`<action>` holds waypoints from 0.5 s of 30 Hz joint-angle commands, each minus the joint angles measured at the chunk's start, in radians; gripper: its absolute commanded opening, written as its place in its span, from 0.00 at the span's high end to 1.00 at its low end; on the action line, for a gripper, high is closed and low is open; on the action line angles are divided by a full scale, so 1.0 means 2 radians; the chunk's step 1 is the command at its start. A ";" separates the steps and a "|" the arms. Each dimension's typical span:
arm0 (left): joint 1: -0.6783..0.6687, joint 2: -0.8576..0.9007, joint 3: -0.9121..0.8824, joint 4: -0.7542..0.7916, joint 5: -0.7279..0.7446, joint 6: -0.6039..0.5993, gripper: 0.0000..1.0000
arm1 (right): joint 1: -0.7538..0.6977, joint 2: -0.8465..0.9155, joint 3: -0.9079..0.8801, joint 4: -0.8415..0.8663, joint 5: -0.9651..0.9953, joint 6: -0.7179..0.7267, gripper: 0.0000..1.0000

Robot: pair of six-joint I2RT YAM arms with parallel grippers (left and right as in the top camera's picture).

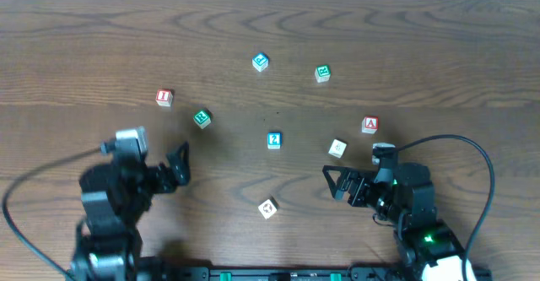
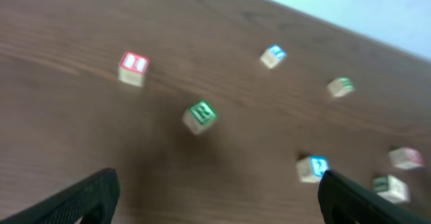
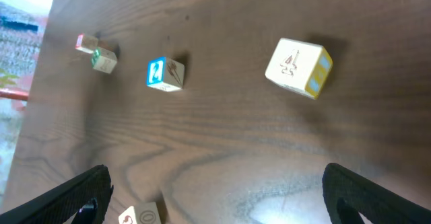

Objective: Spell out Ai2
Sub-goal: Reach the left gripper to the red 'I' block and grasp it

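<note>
The red "I" cube [image 1: 164,98] sits at the far left, with a green cube [image 1: 202,119] beside it. The blue "2" cube [image 1: 273,140] is at the table's middle. The red "A" cube [image 1: 369,126] is at the right. My left gripper [image 1: 180,166] is open and empty, below the green cube. My right gripper [image 1: 331,184] is open and empty, below a white cube [image 1: 337,148]. The left wrist view shows the "I" cube [image 2: 133,68], the "2" cube [image 2: 312,168] and the "A" cube [image 2: 406,158]. The right wrist view shows the "2" cube [image 3: 163,73] and the "I" cube [image 3: 86,43].
Another blue-marked cube [image 1: 261,62] and a second green cube [image 1: 322,73] lie at the back. A white cube with a dark mark [image 1: 267,208] lies near the front middle. The white cube [image 3: 298,67] has a yellow side.
</note>
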 commanded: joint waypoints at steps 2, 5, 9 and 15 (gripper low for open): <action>0.003 0.118 0.117 -0.061 -0.078 0.081 0.05 | -0.003 -0.001 0.011 0.009 0.011 -0.036 0.01; 0.003 0.215 0.187 -0.094 -0.100 0.118 0.05 | -0.003 -0.001 0.011 0.010 0.027 -0.053 0.01; 0.003 0.352 0.268 -0.135 -0.109 0.164 0.05 | -0.003 -0.001 0.011 0.011 0.035 -0.089 0.01; 0.000 0.528 0.381 -0.195 -0.109 0.191 0.05 | -0.003 -0.001 0.011 0.011 0.035 -0.100 0.01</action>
